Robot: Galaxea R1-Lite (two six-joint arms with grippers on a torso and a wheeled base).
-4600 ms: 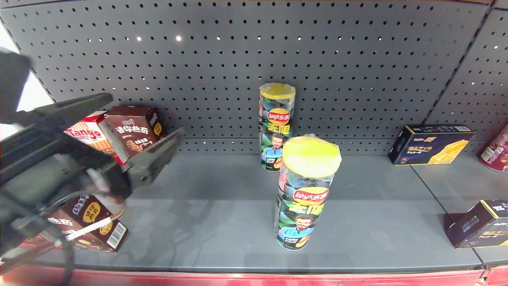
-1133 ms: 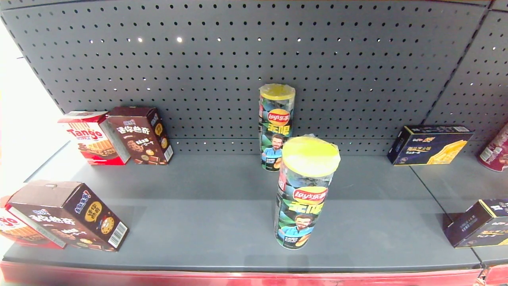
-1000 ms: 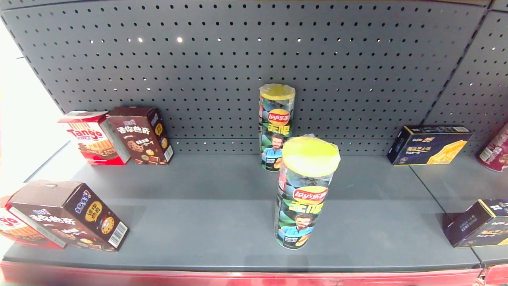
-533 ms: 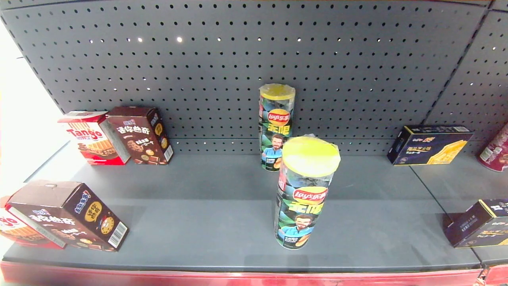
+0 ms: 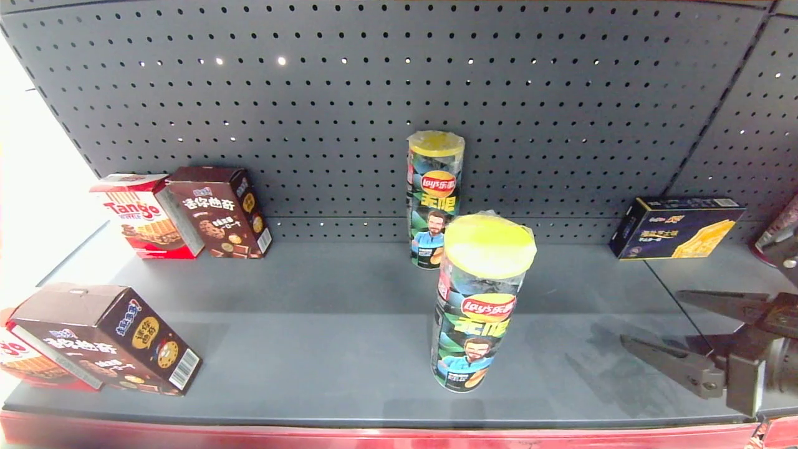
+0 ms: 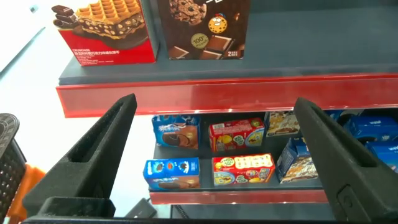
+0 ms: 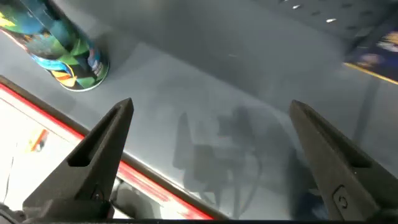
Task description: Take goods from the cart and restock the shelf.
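Head view: the right gripper (image 5: 651, 318) hovers empty, jaws wide, over the right part of the shelf (image 5: 312, 337), apart from the front chip can (image 5: 480, 305), which stands upright near the front edge. In the left wrist view the left gripper (image 6: 214, 109), also wide and empty, faces the red lip (image 6: 217, 93) of the shelf.

Ahead of the black right gripper (image 5: 651, 317) stands a chip can (image 5: 477, 324) with a yellow lid (image 5: 489, 245) and a green, blue and black wrap (red-and-yellow badge), on a dark grey shelf (image 5: 312, 337) with a red front lip (image 5: 374, 436) and a hole-dotted grey back panel (image 5: 374, 93), while beyond the gripper lies a navy box (image 5: 676, 227) printed yellow.
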